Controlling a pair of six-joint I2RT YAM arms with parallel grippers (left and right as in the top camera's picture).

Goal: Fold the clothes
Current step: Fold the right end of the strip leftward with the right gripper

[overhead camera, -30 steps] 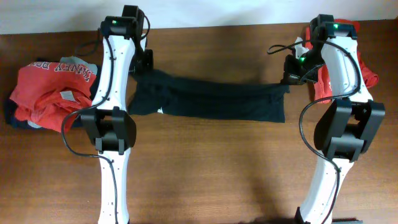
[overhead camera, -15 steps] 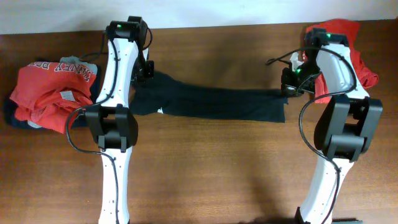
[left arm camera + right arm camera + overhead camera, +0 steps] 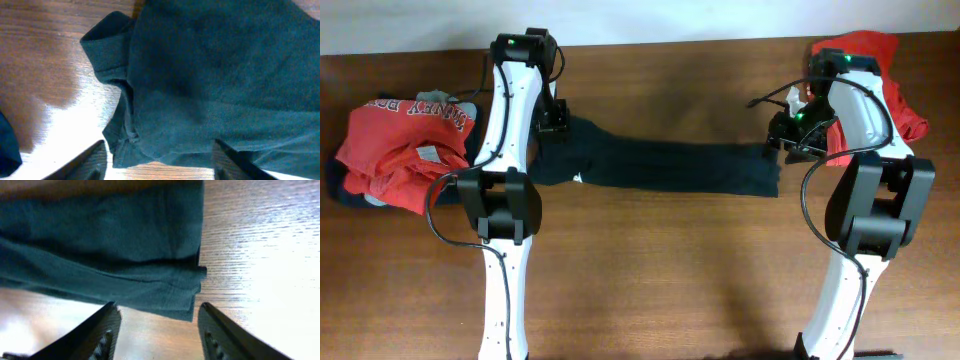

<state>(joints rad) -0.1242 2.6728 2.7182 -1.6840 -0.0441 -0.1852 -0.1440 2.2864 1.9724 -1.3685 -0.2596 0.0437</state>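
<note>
Left pincer [image 3: 159, 152] is hanging wide open just above one end of the black T-shirt [image 3: 660, 168], with cloth filling the gap and nothing gripped. Right pincer [image 3: 159, 309] is also gaping wide, and the shirt's other end, the hem edge [image 3: 197, 272], is sitting just ahead of its tips.

The shirt is lying flat on the wooden surface [image 3: 670, 270], pulled into a long narrow band between the two arms, with its white tag [image 3: 578, 180] showing near the left end.

My read is that we're sitting between grasps on a fold. To do it well:
- pinch at the outer corners, not mid-edge
- catch every layer, since the left end is looking bunched and doubled over
- be lifting both ends level so the band isn't twisting

Further out, a red T-shirt pile [image 3: 380, 150] with white lettering is sitting well left of the left arm, with a grey shirt [image 3: 445, 100] peeking out from underneath. Another red T-shirt [image 3: 905, 110] is lying beside the right arm at the far right corner. A pale wall [image 3: 670, 18] is running along the back edge.
</note>
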